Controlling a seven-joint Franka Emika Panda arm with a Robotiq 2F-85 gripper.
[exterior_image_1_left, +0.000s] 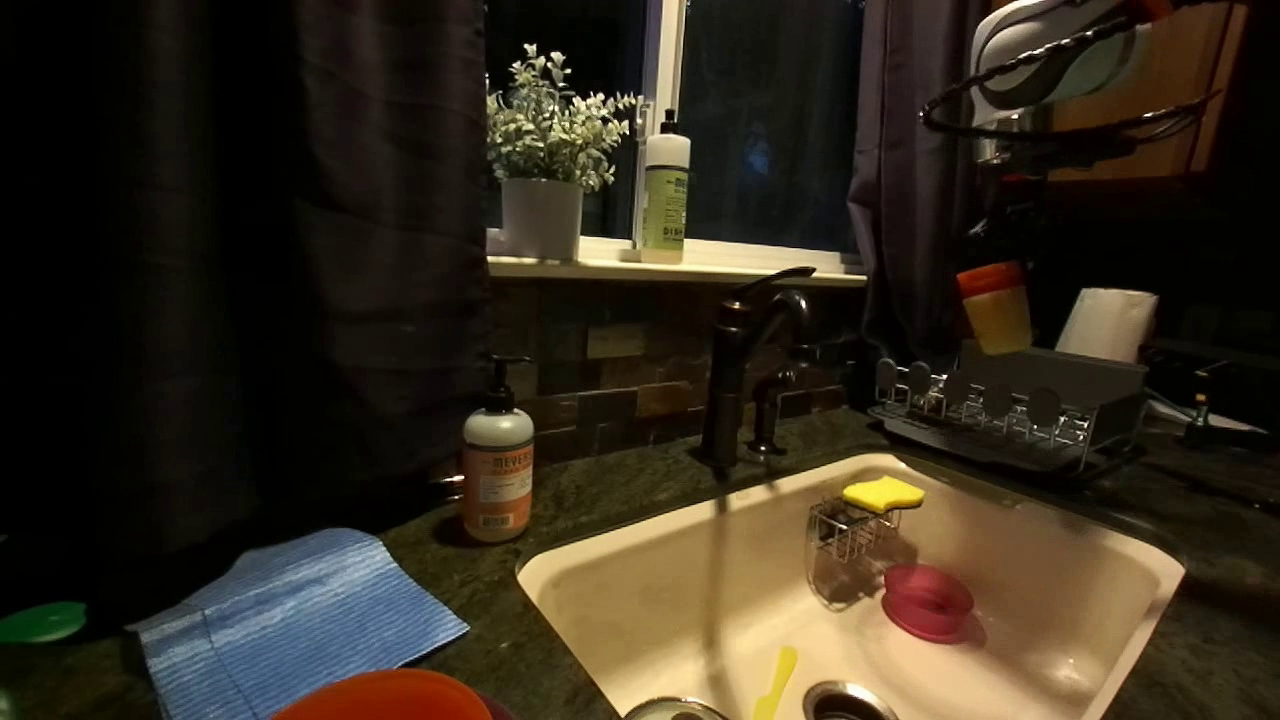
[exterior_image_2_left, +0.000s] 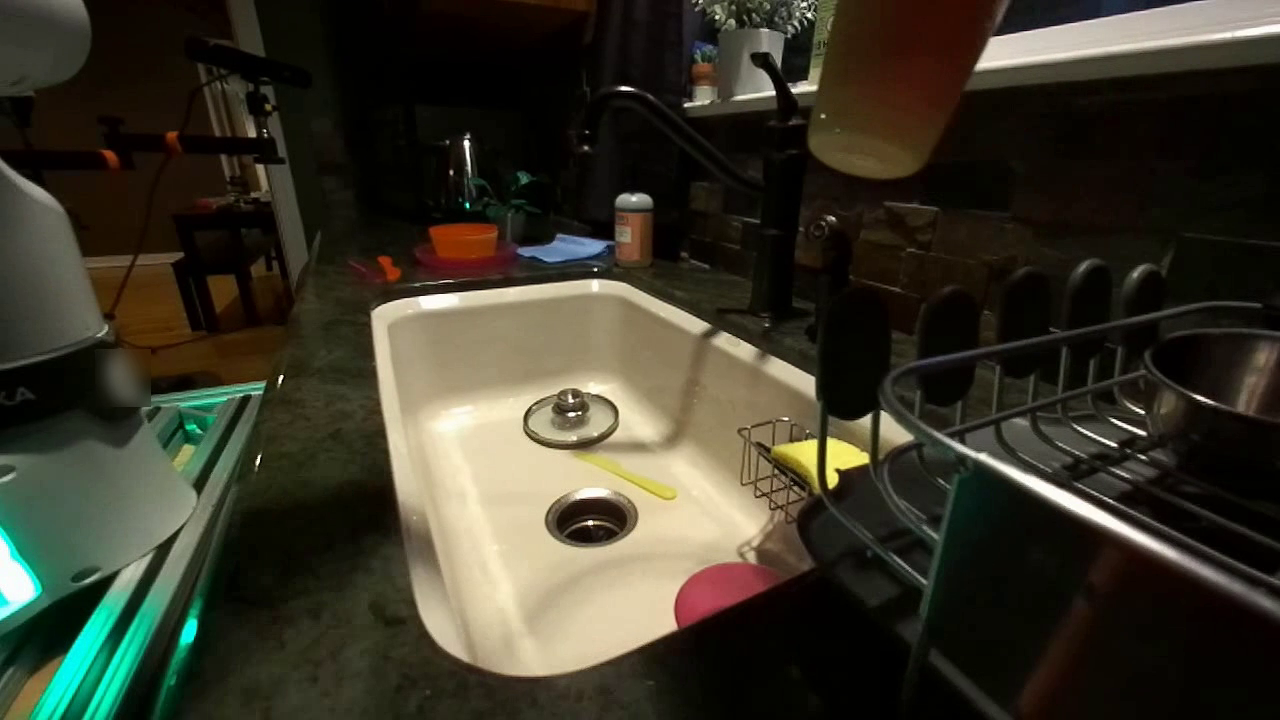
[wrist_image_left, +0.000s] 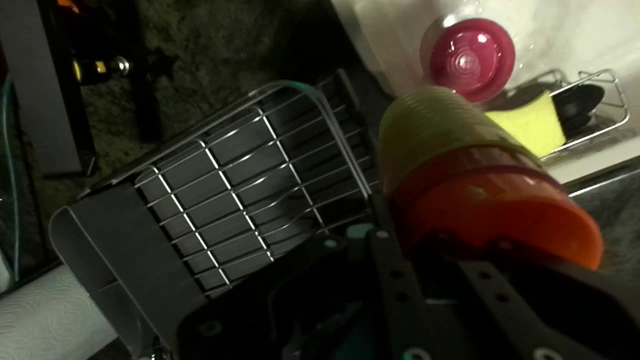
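My gripper (exterior_image_1_left: 1008, 235) is shut on a cup (exterior_image_1_left: 995, 308) with an orange-red rim part and a yellowish lower part. I cannot tell whether it is one cup or several nested. In the wrist view the gripper (wrist_image_left: 415, 225) grips the cup (wrist_image_left: 450, 130) near its rim, and the cup hides part of the fingers. The cup is tilted and held in the air above the dark dish rack (exterior_image_1_left: 1060, 375). The rack (wrist_image_left: 135, 250) lies below the gripper in the wrist view. In an exterior view the cup (exterior_image_2_left: 895, 95) is cut off by the top edge.
A white sink (exterior_image_2_left: 480, 600) holds a magenta bowl (exterior_image_1_left: 928, 603), a yellow knife (exterior_image_2_left: 630, 475) and a glass lid (exterior_image_2_left: 571, 420). A yellow sponge (exterior_image_1_left: 884, 493) sits on a wire caddy (exterior_image_1_left: 850, 530). A black faucet (exterior_image_1_left: 730, 380) stands behind. A metal pot (exterior_image_2_left: 1220, 370) is in the rack.
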